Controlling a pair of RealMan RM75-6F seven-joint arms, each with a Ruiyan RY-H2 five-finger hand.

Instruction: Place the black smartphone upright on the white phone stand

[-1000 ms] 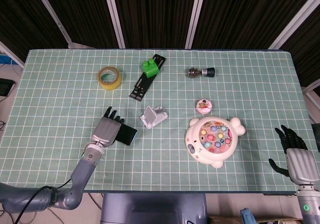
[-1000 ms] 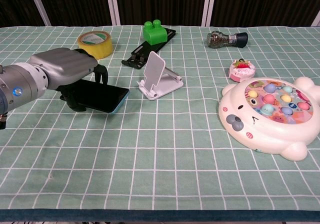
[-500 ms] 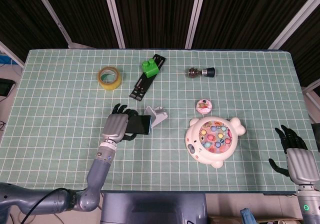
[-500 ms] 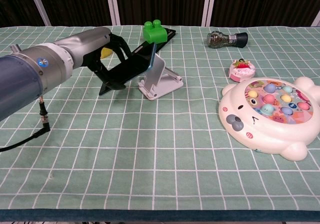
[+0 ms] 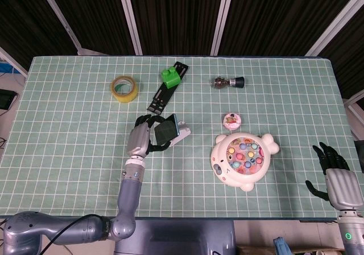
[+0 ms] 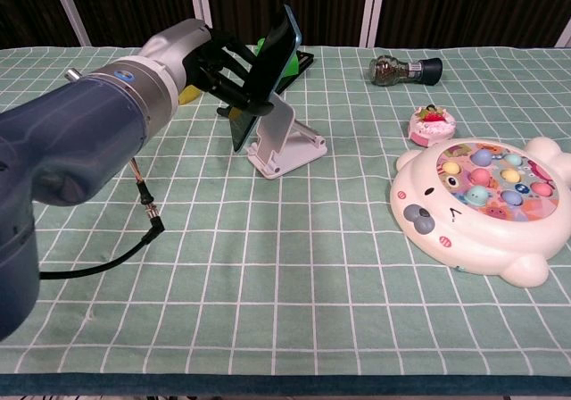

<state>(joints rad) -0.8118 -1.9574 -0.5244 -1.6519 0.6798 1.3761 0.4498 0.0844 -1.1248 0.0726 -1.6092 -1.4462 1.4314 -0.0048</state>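
Left hand point(image 6: 219, 61) grips smartphone point(image 6: 268, 70) over stand point(image 6: 284, 143)

One smartphone point(image 6: 266, 74), one phone stand point(image 6: 285, 139), one tape roll point(image 5: 124, 88), one green brick point(image 5: 170, 75). One black strip point(image 5: 161, 97), one small bottle point(image 5: 227, 83), one pink cake toy point(image 5: 231, 120), one fishing game toy point(image 5: 243, 159). Two hands: left hand point(image 5: 140, 139), right hand point(image 5: 335, 178).

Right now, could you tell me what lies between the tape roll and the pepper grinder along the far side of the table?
In the head view, the green block on the black bracket sits between tape roll and pepper grinder.
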